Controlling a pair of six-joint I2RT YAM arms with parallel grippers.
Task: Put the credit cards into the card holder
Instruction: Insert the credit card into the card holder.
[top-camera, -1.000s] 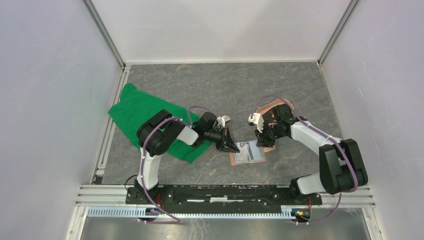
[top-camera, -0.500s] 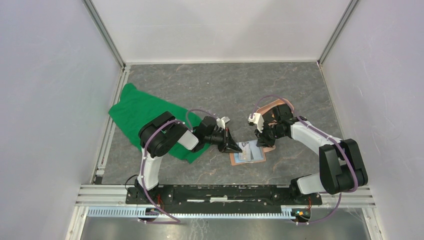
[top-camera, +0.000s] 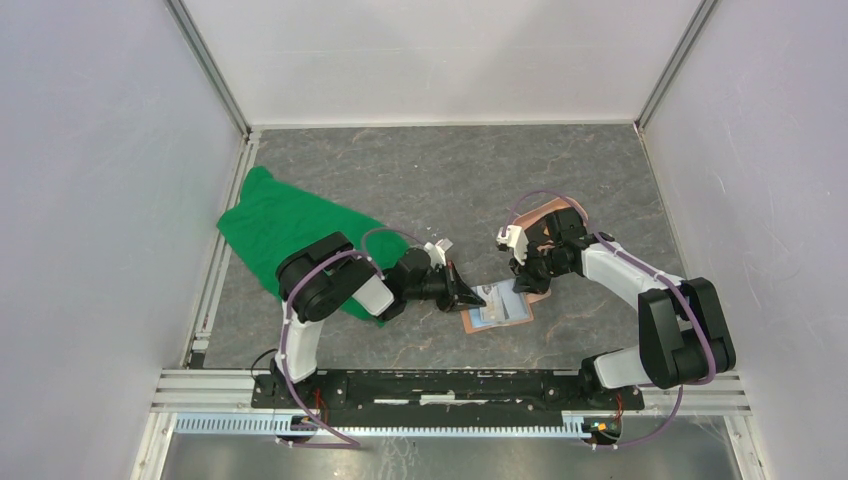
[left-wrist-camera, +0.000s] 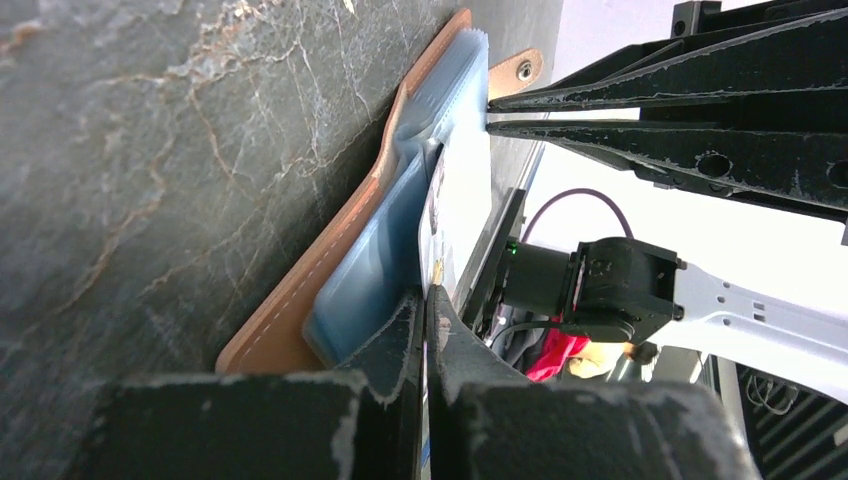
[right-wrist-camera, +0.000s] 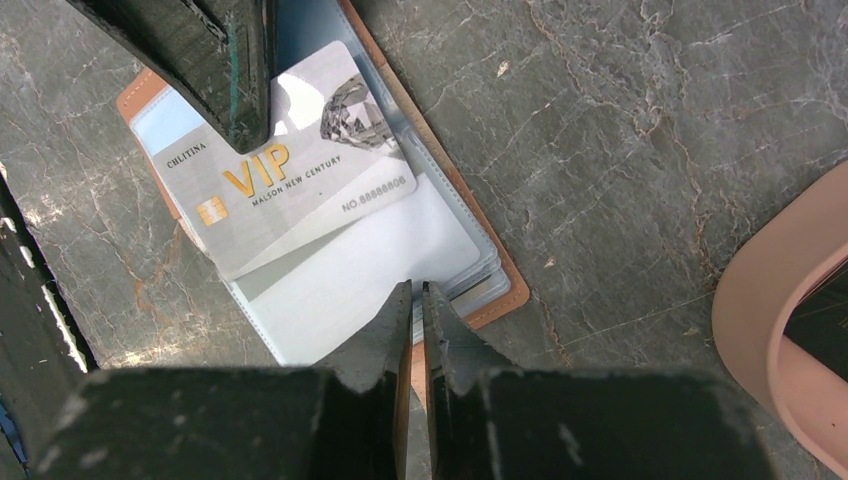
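The tan card holder (top-camera: 497, 310) lies open on the table, blue-grey pockets (left-wrist-camera: 375, 270) up. My left gripper (left-wrist-camera: 425, 295) is shut on the edge of a silver VIP credit card (right-wrist-camera: 290, 190), which lies slanted across the pockets with its far end at a pocket mouth. In the top view the left gripper (top-camera: 476, 296) sits at the holder's left edge. At the holder's right edge my right gripper (right-wrist-camera: 417, 290) is shut at the edge of the blue-grey pockets; the top view shows the right gripper (top-camera: 521, 286) there. A dark card (right-wrist-camera: 825, 335) lies in the pink tray.
The salmon-pink oval tray (top-camera: 548, 213) sits just behind the right gripper, close to the holder. A crumpled green cloth (top-camera: 285, 232) lies under and behind the left arm. Grey walls close in the table on three sides.
The left gripper has barely moved, still with the card over the holder. The right arm has stayed put.
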